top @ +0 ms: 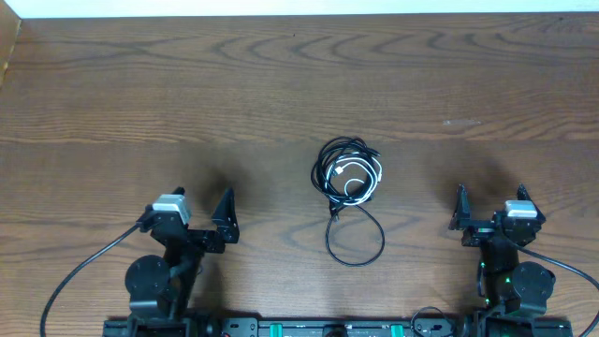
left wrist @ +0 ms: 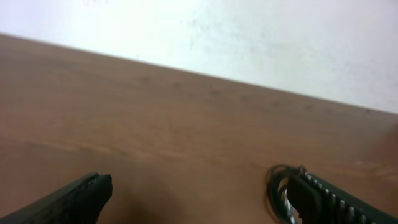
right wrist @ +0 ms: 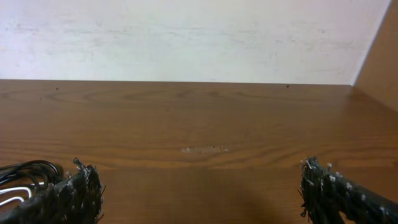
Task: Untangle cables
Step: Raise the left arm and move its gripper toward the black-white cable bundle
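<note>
Cables [top: 348, 178] lie in one tangled bundle at mid-table, between the two arms and a little farther out than their fingertips. It is a coil of black cord with a short white cord inside it, and a single black loop trails toward the near edge.

Nearest, both arms sit folded low by the near edge with their wrists pointing out across the table [top: 281, 84]. The left gripper [top: 201, 211] has its fingers wide apart and holds nothing. In its wrist view the bundle shows just behind the right-hand finger. The right gripper [top: 489, 208] is likewise spread wide and empty, and its wrist view has the coil by the left-hand finger. Neither gripper touches the cords.

Beyond the bundle, bare wood runs to the far edge, with a pale scuff [top: 460, 123] out on the right half. A white wall [right wrist: 186, 37] closes the far side, and a brown panel [right wrist: 380, 56] stands at the right corner.
</note>
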